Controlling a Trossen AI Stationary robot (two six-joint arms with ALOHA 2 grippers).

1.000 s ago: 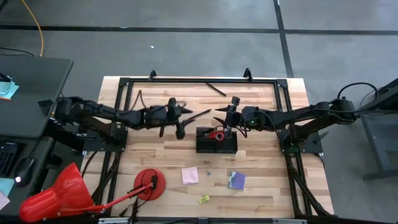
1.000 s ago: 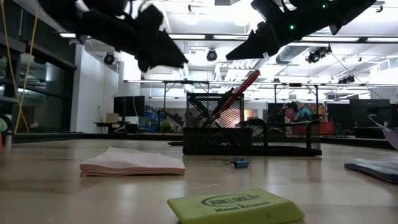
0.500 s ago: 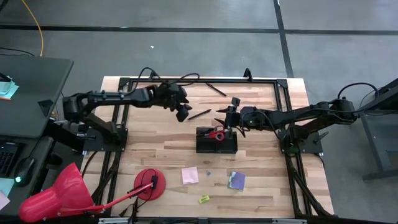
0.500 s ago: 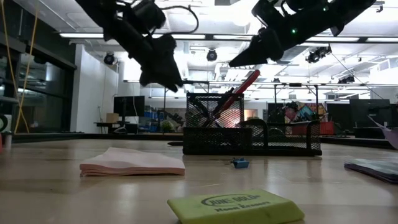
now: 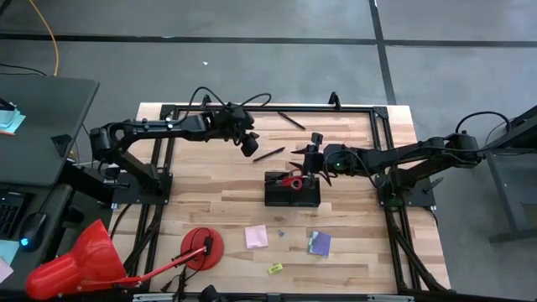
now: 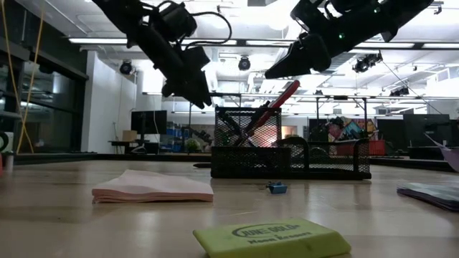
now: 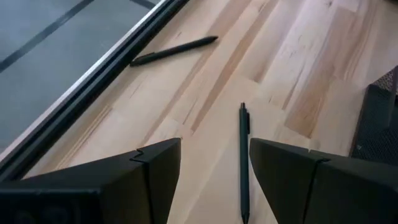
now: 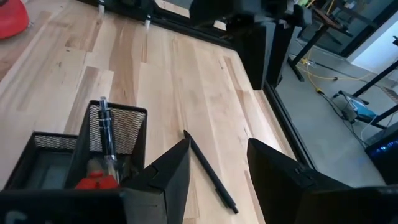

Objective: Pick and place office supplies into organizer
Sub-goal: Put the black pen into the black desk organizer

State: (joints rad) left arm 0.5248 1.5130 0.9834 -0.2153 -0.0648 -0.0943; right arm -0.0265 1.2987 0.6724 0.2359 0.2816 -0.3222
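Left arm reaches across the table's far side; left gripper (image 5: 249, 146) hangs above a dark pen (image 7: 243, 158), fingers parted, holding nothing. Right gripper (image 5: 304, 159) hovers empty over the organizer (image 5: 293, 191), fingers apart. Scissors (image 5: 293, 180) stand inside it.

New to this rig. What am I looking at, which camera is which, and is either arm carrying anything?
Two dark robot arms work at a wooden table. One camera looks straight down, one sits at table level, and one rides on each wrist.

The left tool is open and empty above a dark pen; a second pen lies near the frame rail. The right tool is also open and empty, hovering beside the black mesh organizer, which already holds red-handled scissors and a pen.

On the table's near part lie a pink sticky pad, a purple pad and a yellow eraser.
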